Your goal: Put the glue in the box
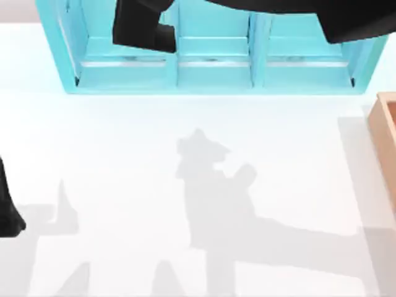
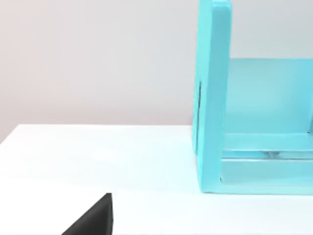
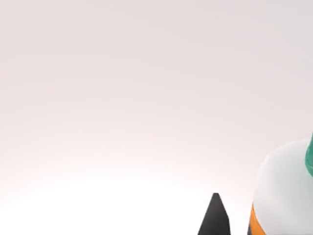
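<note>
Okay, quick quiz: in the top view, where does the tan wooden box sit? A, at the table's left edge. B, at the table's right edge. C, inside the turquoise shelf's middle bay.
B: the top view shows the box cut off at the table's right edge, beside the turquoise shelf, not in it.

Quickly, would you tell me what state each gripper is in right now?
Left gripper: at the table's left edge; cannot be told.
Right gripper: raised before the turquoise shelf, beside the glue; grip cannot be told.
</note>
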